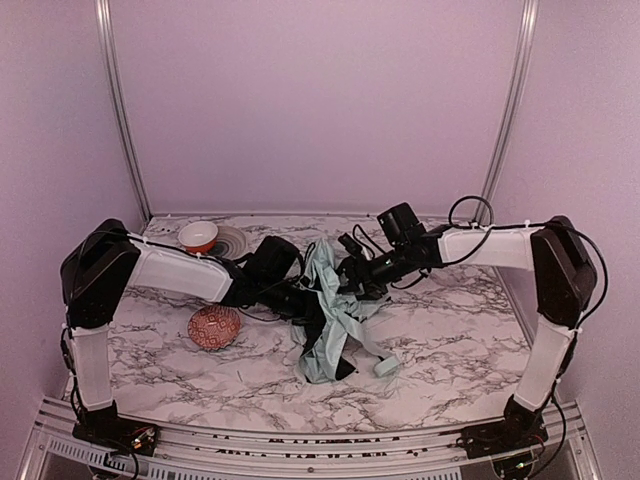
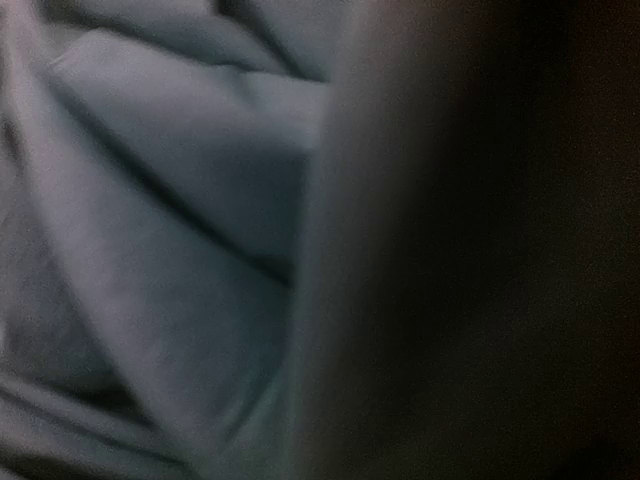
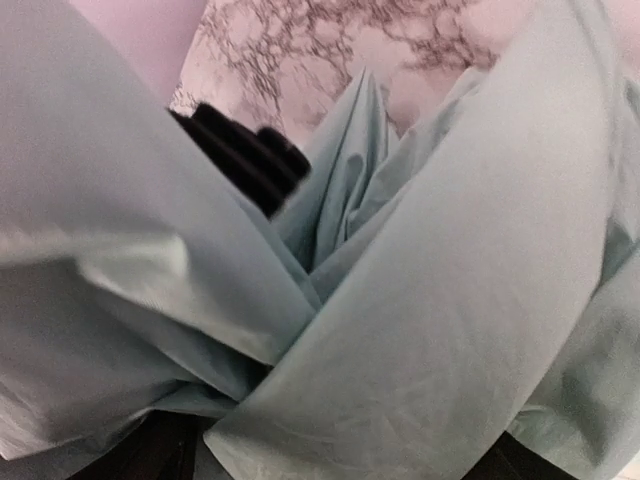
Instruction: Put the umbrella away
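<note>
The umbrella (image 1: 335, 315) lies collapsed in a crumpled heap of pale mint-green fabric with black lining at the middle of the marble table (image 1: 450, 340). My left gripper (image 1: 300, 300) presses into it from the left, and my right gripper (image 1: 352, 280) from the upper right. Mint fabric folds (image 2: 170, 220) and a dark blur fill the left wrist view, and no fingers show there. In the right wrist view the bunched fabric (image 3: 420, 300) covers the jaws. Only dark bits show at the bottom corners.
An upturned red patterned bowl (image 1: 214, 327) sits left of the umbrella, under my left arm. A red-and-white bowl (image 1: 198, 236) and a grey plate (image 1: 233, 240) stand at the back left. A black part (image 3: 245, 155) pokes out of the fabric.
</note>
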